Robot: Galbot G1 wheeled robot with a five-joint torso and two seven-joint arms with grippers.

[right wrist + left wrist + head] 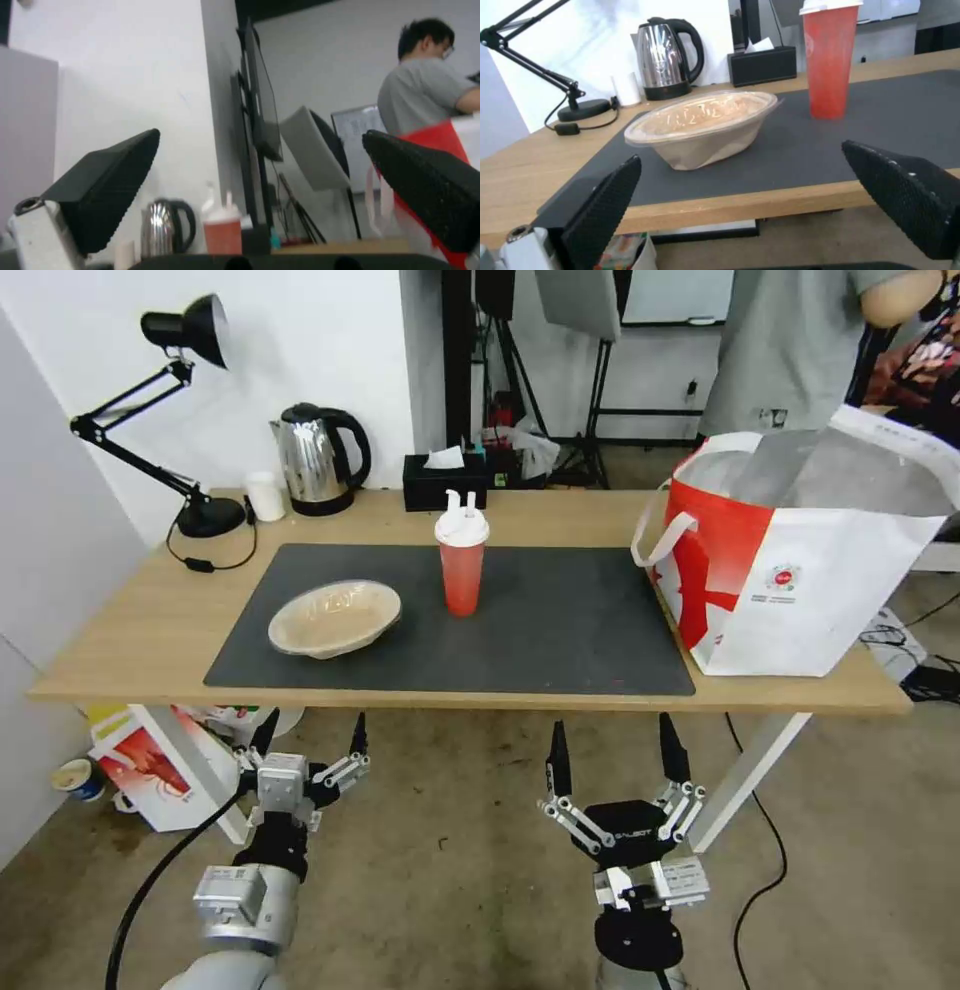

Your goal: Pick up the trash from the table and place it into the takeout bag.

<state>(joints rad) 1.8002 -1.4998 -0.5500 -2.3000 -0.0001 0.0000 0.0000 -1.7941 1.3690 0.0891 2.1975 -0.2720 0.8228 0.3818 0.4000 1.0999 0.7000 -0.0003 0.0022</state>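
Mat [560, 620] carries lidded tan container [335, 617] and red cup [462, 565].

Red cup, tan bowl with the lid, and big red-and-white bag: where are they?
red cup [461, 575]: head view, on its red body.
tan bowl [700, 129]: left wrist view, on its side wall.
bag [820, 590]: head view, on its white front.

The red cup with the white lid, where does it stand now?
In the head view the red cup stands upright on the dark mat, near the table's middle, right of the tan container and in front of the black tissue box.
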